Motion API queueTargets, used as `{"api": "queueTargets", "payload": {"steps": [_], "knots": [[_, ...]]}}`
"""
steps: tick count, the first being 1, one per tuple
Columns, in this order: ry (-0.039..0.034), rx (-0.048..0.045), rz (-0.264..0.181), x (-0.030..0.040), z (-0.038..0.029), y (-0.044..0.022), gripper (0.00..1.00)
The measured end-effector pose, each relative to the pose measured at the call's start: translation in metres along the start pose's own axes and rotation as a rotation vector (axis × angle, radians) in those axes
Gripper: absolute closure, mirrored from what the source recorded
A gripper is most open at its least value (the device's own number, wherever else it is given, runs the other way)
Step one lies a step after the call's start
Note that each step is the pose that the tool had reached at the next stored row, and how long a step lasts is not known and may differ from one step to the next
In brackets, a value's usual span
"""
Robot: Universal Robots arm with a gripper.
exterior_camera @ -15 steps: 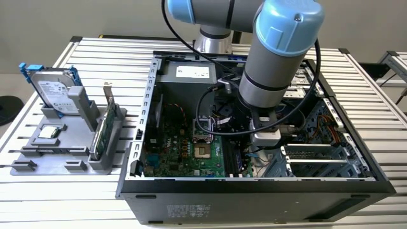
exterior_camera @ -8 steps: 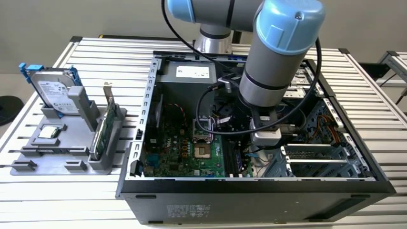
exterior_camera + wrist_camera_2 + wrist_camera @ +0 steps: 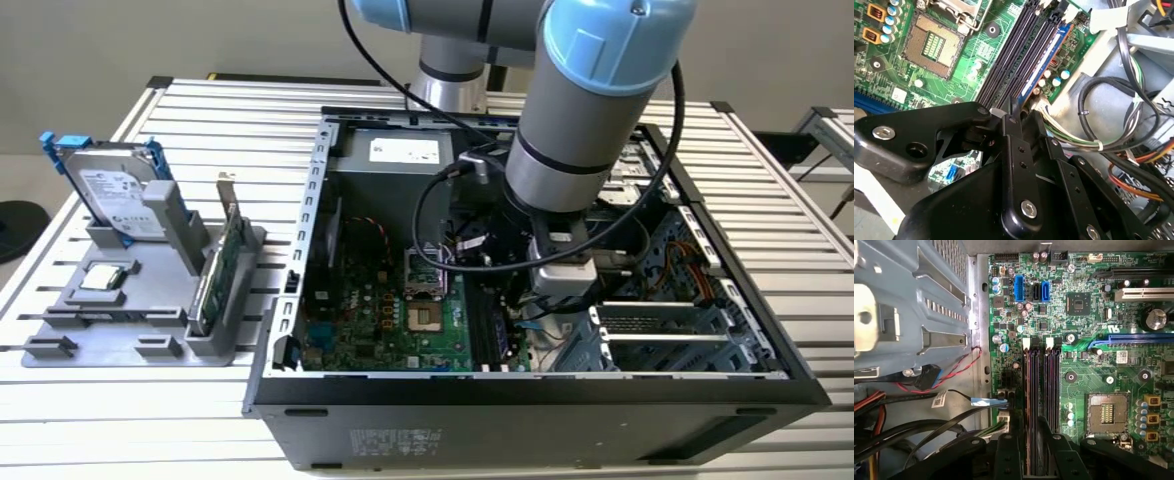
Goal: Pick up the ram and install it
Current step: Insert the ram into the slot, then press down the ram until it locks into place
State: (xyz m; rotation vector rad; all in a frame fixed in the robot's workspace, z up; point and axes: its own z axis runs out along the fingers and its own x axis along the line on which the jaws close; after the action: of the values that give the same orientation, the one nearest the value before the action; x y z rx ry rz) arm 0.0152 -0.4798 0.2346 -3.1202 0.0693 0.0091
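Over the memory slots: your gripper (image 3: 1039,442) hangs low inside the open computer case (image 3: 287,300). In the exterior view it sits at about 3 o'clock from the processor socket (image 3: 424,292).
Fingers: they are open around a thin dark strip seen edge-on, which you can take to be the ram (image 3: 1039,432).
Ram position: it is upright between the open fingers, lined up lengthwise with the memory slots. Whether its lower edge touches a slot, you cannot tell.
Holder: at 9 o'clock from the case on the surface (image 3: 200,110), the grey rack (image 3: 94,330) carries the hard drive (image 3: 114,190) and the green card (image 3: 220,270). No ram stick stands there.
Step in hand: the pick-up looks done and the ram is at the slots and let go.
Next move calls for: lift the open gripper up and away from the ram, well clear of the cable bundle (image 3: 1114,130) beside the slots.
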Motion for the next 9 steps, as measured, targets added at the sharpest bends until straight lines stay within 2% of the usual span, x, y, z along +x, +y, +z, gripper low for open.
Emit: {"api": "queueTargets", "payload": {"steps": [3, 7, 8, 9], "knots": [[-0.0008, -0.0001, 0.0, 0.0, -0.006, -0.0001, 0.0], [-0.0008, 0.0001, 0.0, -0.0001, -0.0089, -0.0002, 0.0], [-0.0007, 0.0001, 0.0, -0.0001, -0.0089, -0.0002, 1.0], [-0.0007, 0.0001, 0.0, -0.0001, -0.0089, -0.0002, 1.0]]}}
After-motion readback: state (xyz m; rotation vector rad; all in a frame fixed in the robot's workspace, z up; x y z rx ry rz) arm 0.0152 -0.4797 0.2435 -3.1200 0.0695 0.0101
